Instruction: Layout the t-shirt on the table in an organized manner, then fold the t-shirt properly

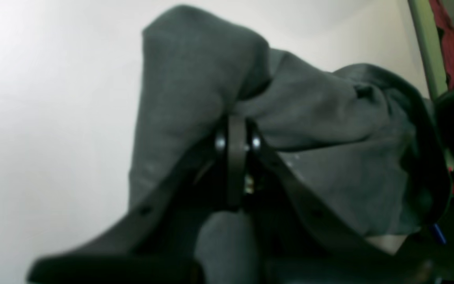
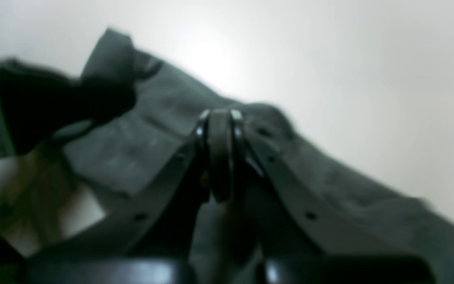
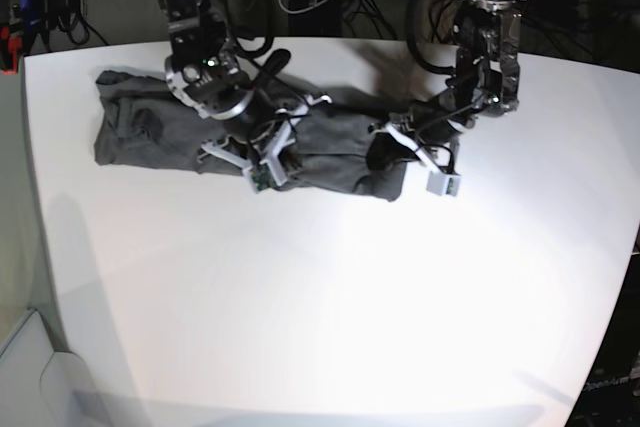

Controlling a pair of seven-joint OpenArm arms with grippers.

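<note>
One table (image 3: 320, 327), one t-shirt (image 3: 150, 132), 2 hands clamped on it.

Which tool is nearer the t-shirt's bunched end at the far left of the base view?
Right. The right tool grips mid-shirt, closer to that end of the t-shirt; the left tool grips the opposite end.
</note>
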